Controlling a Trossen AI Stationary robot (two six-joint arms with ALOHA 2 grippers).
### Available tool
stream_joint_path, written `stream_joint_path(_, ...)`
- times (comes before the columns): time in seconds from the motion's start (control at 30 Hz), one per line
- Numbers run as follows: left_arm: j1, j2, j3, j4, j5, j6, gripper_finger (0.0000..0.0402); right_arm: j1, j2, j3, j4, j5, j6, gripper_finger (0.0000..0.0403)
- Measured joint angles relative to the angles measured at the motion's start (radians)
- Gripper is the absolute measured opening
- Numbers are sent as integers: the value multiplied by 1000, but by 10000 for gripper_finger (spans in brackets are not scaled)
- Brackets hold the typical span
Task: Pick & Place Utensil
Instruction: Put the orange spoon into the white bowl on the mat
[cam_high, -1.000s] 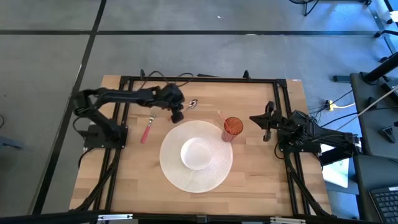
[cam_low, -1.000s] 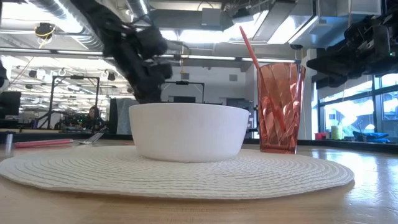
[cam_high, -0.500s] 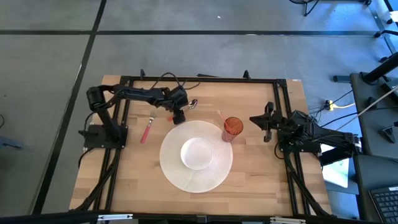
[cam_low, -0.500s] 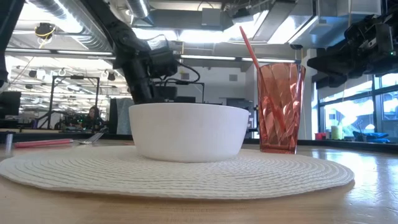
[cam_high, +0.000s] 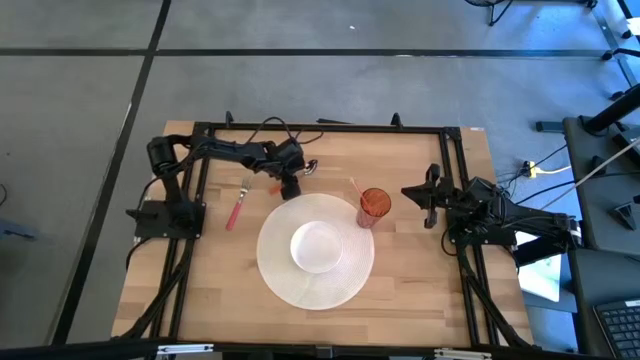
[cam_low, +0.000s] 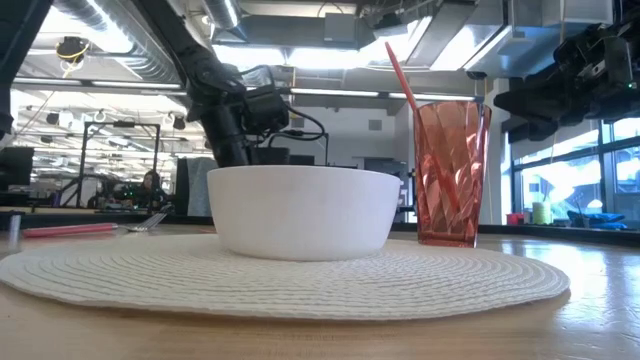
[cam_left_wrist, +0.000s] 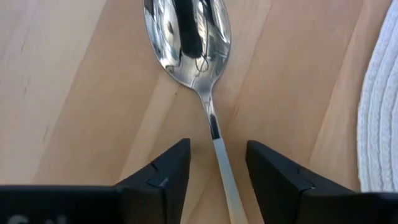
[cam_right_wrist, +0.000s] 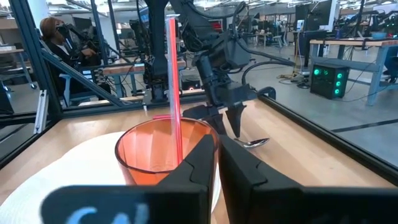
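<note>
your left hand (cam_left_wrist: 214, 165) straddles the spoon (cam_left_wrist: 198, 59) handle, fingers apart either side, unclosed; the bowl end lies straight ahead.

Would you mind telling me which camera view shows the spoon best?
The left wrist view: the spoon fills it, handle between the open left pincer. High and right wrist views show it small; in the low view I cannot find it.

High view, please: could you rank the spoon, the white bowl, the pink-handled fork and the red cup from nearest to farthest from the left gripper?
1. Spoon: its handle lies between the open jaws of the left gripper.
2. Pink-handled fork and white bowl: fork left, bowl on the placemat; too close to call.
3. Red cup: farthest, off to the right.
</note>
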Motion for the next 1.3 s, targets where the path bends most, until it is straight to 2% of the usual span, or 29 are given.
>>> stream_joint_path(0.13,0,5,0,2,-14,18,120,0,0,0,0,0,-1,26)
stream_joint_path(0.3,-5,8,-1,-1,-54,25,32,0,0,0,0,-1,2,26)
stream_joint_path(0.37,-4,8,-1,0,-72,28,12,0,0,0,0,-1,2,26)
stream_joint_path(0.6,-24,-14,-3,5,-159,70,5,0,0,0,0,-1,-5,26)
stream_joint_path(0.87,-94,-165,-6,-63,-262,106,1,0,0,0,0,-2,-15,26)
stream_joint_path(1.07,-242,-263,-6,-134,-380,149,0,0,0,0,0,-2,-16,26)
stream_joint_path(1.3,-453,-304,-6,-174,-544,237,0,0,0,0,0,-2,-15,26)
